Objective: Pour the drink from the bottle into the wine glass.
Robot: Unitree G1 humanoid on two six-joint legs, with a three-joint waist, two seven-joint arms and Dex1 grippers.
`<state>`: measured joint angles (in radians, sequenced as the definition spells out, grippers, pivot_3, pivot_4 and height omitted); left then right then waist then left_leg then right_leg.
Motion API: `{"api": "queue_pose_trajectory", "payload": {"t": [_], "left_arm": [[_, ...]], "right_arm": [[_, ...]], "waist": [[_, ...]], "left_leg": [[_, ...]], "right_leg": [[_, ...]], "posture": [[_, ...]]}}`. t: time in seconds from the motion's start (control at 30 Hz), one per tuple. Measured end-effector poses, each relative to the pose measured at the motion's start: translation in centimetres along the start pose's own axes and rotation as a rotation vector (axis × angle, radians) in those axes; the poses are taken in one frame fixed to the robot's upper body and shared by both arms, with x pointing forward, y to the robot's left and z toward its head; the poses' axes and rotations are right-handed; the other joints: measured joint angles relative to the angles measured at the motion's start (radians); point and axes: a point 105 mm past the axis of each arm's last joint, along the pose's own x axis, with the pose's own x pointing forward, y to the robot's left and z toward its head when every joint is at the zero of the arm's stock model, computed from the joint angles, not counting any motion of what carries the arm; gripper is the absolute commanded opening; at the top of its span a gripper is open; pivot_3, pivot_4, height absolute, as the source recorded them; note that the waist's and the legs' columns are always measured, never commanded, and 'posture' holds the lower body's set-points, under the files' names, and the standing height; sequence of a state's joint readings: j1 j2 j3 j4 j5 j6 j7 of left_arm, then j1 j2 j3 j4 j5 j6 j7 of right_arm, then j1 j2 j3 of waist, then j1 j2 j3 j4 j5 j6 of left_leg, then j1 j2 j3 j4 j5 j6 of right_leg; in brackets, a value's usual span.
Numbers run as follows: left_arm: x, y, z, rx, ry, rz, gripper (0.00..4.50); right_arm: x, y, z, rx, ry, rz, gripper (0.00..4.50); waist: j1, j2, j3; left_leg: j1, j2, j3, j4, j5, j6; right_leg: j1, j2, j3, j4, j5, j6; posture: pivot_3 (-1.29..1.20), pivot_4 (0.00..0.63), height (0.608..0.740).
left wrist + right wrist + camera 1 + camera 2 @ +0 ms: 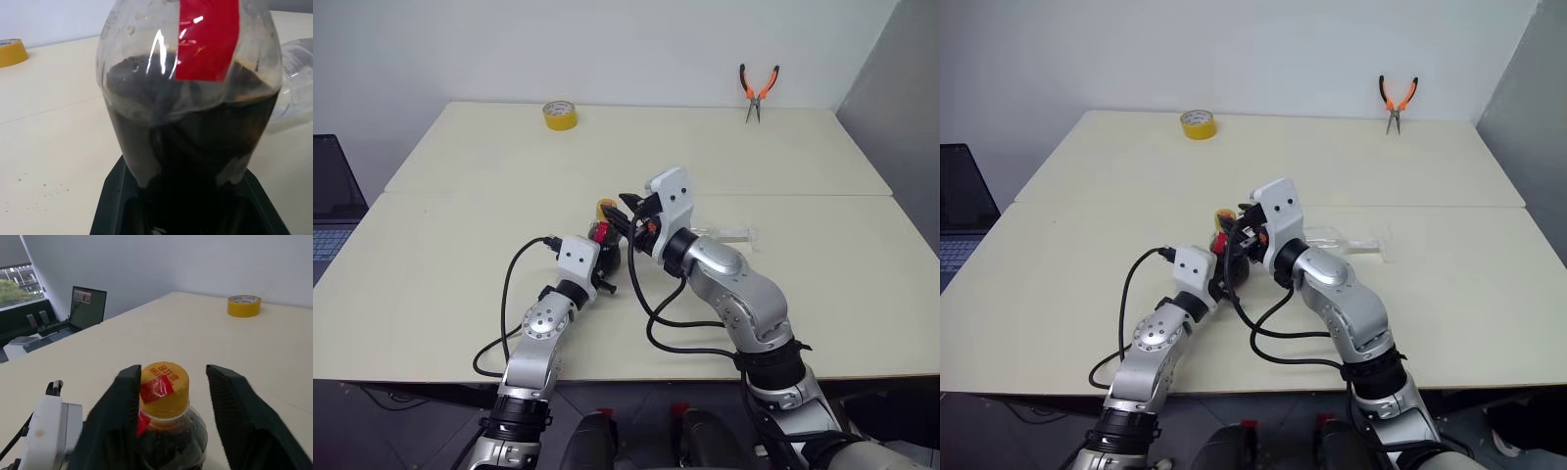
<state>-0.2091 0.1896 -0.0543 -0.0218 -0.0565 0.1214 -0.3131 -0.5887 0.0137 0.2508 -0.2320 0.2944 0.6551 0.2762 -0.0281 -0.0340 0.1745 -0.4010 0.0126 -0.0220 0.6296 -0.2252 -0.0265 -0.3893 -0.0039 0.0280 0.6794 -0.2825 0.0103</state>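
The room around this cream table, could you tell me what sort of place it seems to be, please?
Probably a lab or workshop test space, not a home. The plain cream table against a bare white wall holds orange-handled pliers and a yellow tape roll, and an open dark laptop sits on a neighbouring desk.

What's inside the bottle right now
Dark brown drink fills most of the bottle, with air above it. The lowest part sits hidden between the left gripper fingers.
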Motion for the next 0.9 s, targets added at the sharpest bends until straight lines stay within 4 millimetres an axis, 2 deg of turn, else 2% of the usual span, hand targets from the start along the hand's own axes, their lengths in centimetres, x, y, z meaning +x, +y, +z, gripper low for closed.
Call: {"api": "queue_pose_trajectory", "payload": {"t": [0.1, 0.23, 0.67, 0.77, 0.9], "left_arm": [[0.00, -0.01, 0.00, 0.000, 0.000, -0.001, 0.98], [-0.02, 0.00, 0.01, 0.000, -0.001, -0.001, 0.98], [-0.10, -0.03, 0.02, 0.001, -0.001, -0.003, 0.95], [-0.10, -0.03, 0.02, 0.001, -0.001, -0.004, 0.95], [-0.09, -0.04, 0.02, 0.001, -0.001, -0.004, 0.95]], "right_arm": [[-0.03, 0.15, -0.08, -0.013, 0.005, 0.009, 4.35], [-0.20, -0.06, -0.68, -0.039, 0.027, -0.006, 4.39], [0.10, -0.35, -0.78, -0.029, 0.042, -0.037, 4.39], [0.17, -0.36, -0.74, -0.026, 0.046, -0.040, 3.78], [0.20, -0.27, -0.85, -0.020, 0.055, -0.035, 2.45]], "waist": [[0.000, 0.000, 0.000], [0.000, 0.000, 0.000], [0.000, 0.000, 0.000], [0.000, 0.000, 0.000], [0.000, 0.000, 0.000]], "left_leg": [[0.000, 0.000, 0.000, 0.000, 0.000, 0.000], [0.000, 0.000, 0.000, 0.000, 0.000, 0.000], [0.000, 0.000, 0.000, 0.000, 0.000, 0.000], [0.000, 0.000, 0.000, 0.000, 0.000, 0.000], [0.000, 0.000, 0.000, 0.000, 0.000, 0.000]], "right_leg": [[0.000, 0.000, 0.000, 0.000, 0.000, 0.000], [0.000, 0.000, 0.000, 0.000, -0.002, 0.003], [0.000, 0.000, 0.000, 0.000, -0.002, 0.004], [0.000, 0.000, 0.000, 0.000, -0.002, 0.004], [0.000, 0.000, 0.000, 0.000, -0.002, 0.004]], "posture": [[0.00, 0.150, 0.740], [0.00, 0.150, 0.740], [0.00, 0.150, 0.740], [0.00, 0.150, 0.740], [0.00, 0.150, 0.740]]}}
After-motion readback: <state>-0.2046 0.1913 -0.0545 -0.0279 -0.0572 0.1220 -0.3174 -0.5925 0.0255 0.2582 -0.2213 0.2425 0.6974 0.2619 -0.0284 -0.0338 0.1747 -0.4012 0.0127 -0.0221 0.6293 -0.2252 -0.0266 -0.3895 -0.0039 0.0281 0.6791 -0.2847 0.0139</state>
